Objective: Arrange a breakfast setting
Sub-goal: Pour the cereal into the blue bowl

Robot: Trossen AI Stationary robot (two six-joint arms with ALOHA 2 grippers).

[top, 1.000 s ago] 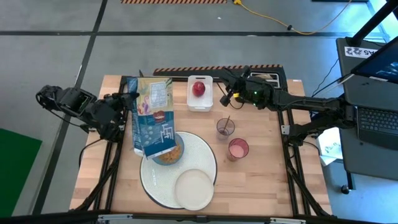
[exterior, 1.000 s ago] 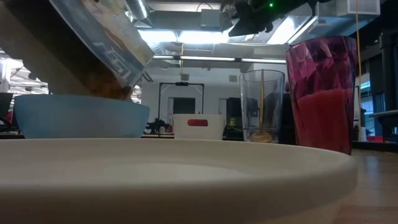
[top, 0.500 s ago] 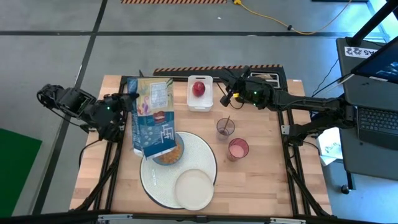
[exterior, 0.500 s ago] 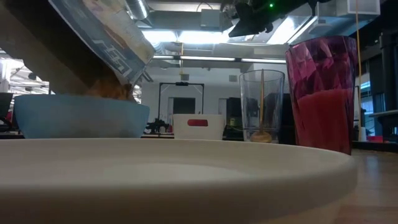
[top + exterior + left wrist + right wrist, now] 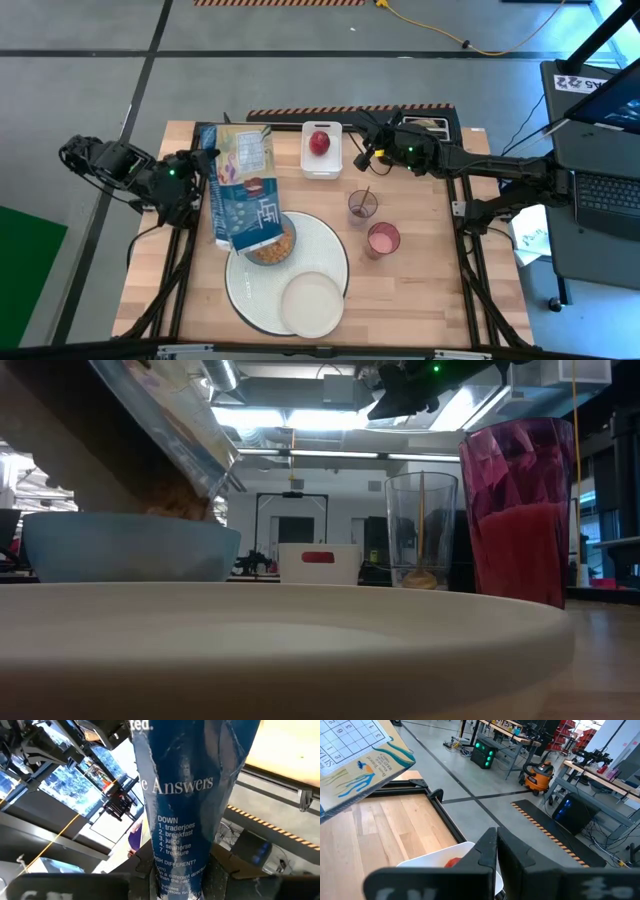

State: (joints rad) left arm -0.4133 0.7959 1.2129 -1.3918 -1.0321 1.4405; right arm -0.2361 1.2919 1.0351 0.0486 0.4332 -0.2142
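My left gripper (image 5: 203, 165) is shut on a blue cereal box (image 5: 245, 190), tilted with its open end down over the small blue bowl (image 5: 270, 251), which holds cereal and sits on the big white plate (image 5: 325, 250). The small cream plate (image 5: 310, 303) rests on the big plate's near side. The red apple (image 5: 319, 141) lies in a white tray (image 5: 322, 165). My right gripper (image 5: 362, 155) is shut and empty, in the air just right of the tray. A clear cup (image 5: 362, 206) holds the wooden spoon (image 5: 421, 520). A pink cup (image 5: 383, 240) stands near it. My left gripper pinches the cereal box between its two fingers (image 5: 225, 880), one on each broad face beside the narrow side panel (image 5: 182, 870). It comes level from the table's left, at the box's raised far half. The box is lifted clear and slants down, its open end (image 5: 215, 485) just above the bowl.
The black toaster (image 5: 428, 128) stands at the far right behind my right arm. The two cups stand right of the big plate, with bare wood to their right and at the near right corner. The tray stands at the far middle.
The cereal box has tipped a little steeper in my left gripper, so its open end has come lower over the blue bowl. Cereal shows at its mouth above the bowl's rim.
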